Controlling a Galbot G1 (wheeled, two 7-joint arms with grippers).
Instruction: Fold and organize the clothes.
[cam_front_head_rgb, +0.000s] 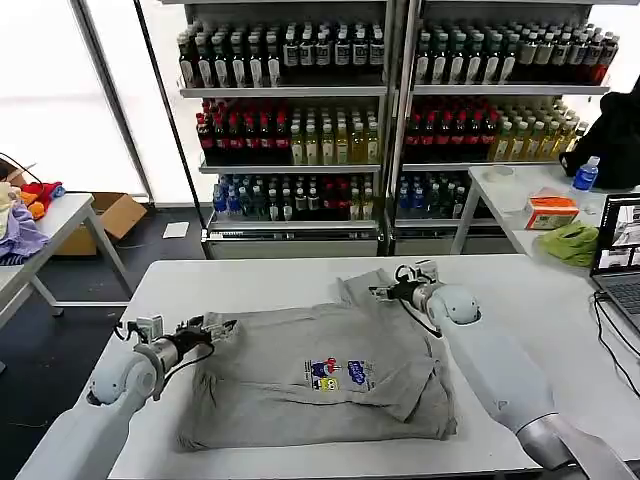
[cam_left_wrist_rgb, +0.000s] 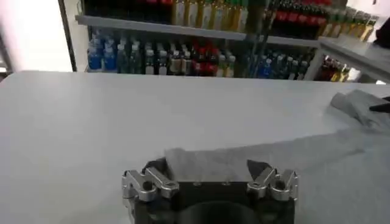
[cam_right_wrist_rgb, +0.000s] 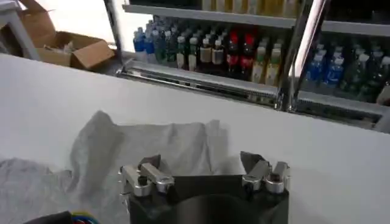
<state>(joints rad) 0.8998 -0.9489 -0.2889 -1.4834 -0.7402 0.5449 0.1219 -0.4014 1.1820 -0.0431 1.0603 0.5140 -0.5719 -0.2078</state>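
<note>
White table (cam_front_head_rgb: 250, 275) takes up most of the view, with shelves of bottled drinks (cam_front_head_rgb: 290, 140) behind it, rows of dark, red, yellow and blue-capped bottles. Grey shirt (cam_front_head_rgb: 320, 385) lies spread in the middle of the table, small colourful print (cam_front_head_rgb: 338, 374) facing up. Left gripper (cam_front_head_rgb: 218, 328) sits at the shirt's left edge, fingers spread wide over the cloth. Right gripper (cam_front_head_rgb: 385, 291) is at the far sleeve (cam_right_wrist_rgb: 158, 143), fingers also spread apart. Cardboard box (cam_front_head_rgb: 112, 215) on the floor, can't tell what's inside.

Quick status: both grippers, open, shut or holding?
Left gripper: open, at the shirt edge, holding nothing.
Right gripper: open, at the shirt's sleeve, holding nothing.
</note>
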